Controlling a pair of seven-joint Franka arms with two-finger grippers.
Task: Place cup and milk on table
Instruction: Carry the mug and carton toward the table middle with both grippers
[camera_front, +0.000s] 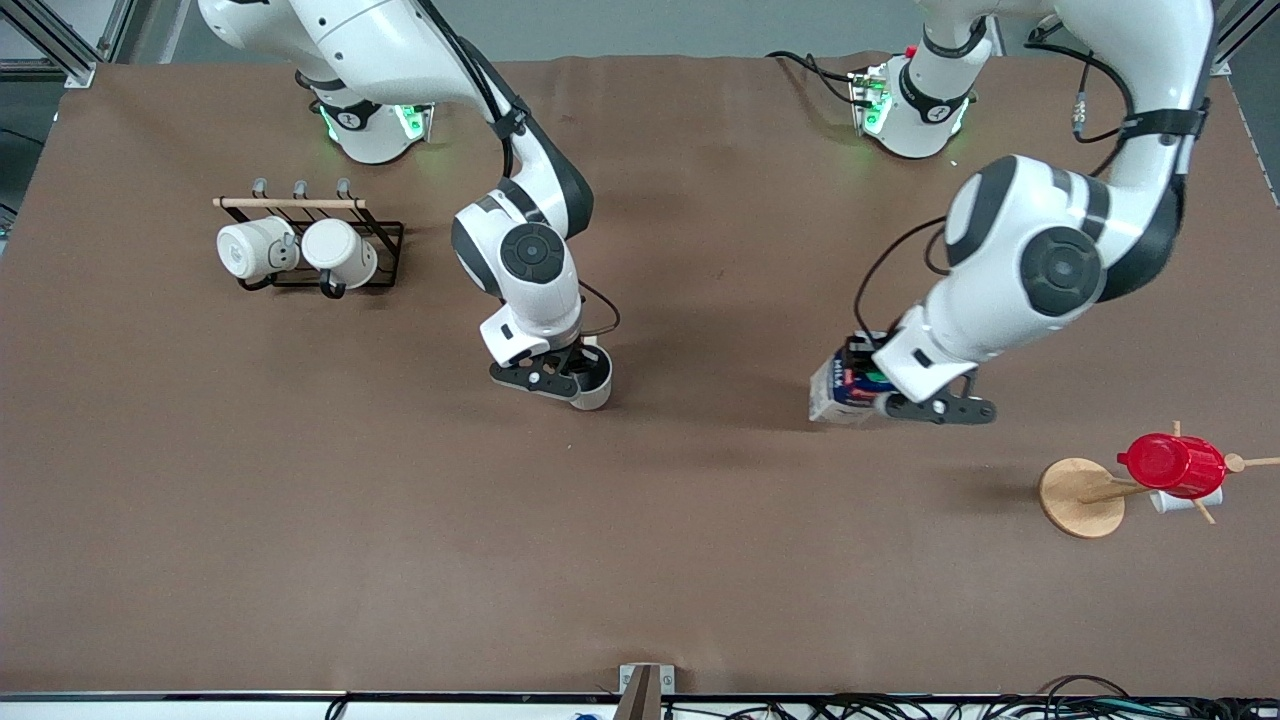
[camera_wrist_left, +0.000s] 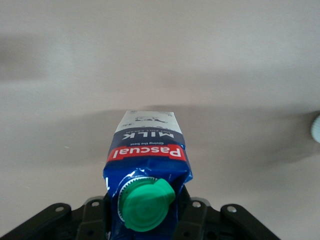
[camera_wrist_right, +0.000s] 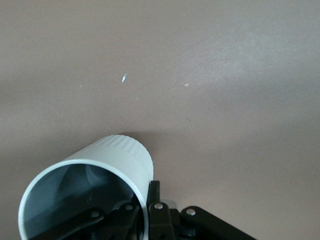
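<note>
Two grips look firm: the right gripper (camera_front: 572, 385) pinches the stiff, breakable beige mug (camera_front: 594, 380) by its rim, the left gripper (camera_front: 905, 400) clamps the light, crushable blue milk carton (camera_front: 843, 388) below its cap, both over mid-table (camera_front: 640, 520).

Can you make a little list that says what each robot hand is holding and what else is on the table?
right gripper: shut on the beige-cream mug, at mid-table
left gripper: shut on the dark blue milk carton with green cap
table: brown matte tabletop
black wire rack: holds two white mugs, toward the right arm's end
wooden stand: holds a red cup, toward the left arm's end
</note>
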